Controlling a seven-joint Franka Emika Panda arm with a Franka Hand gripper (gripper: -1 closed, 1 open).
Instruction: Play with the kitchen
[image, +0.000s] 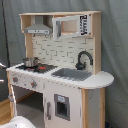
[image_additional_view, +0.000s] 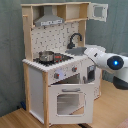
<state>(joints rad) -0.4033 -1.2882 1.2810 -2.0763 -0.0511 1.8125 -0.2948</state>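
Scene: tall white and light-wood toy kitchen (image: 60, 75) stands on wooden floor, small metal pot (image_additional_view: 46, 56) on its stovetop | Arm: white arm (image_additional_view: 102, 59) at kitchen's 3 o'clock in second exterior view | Claw: hidden, cannot tell | Step: likely approach | Next: needs reaching a knob or door

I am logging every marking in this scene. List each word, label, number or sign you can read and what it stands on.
No text can be read anywhere.
Kitchen: dark marks on the panel beside the microwave door in the first exterior view, too blurred to read.
Knobs: no legible markings.
Robot arm: a glowing blue light, no lettering.
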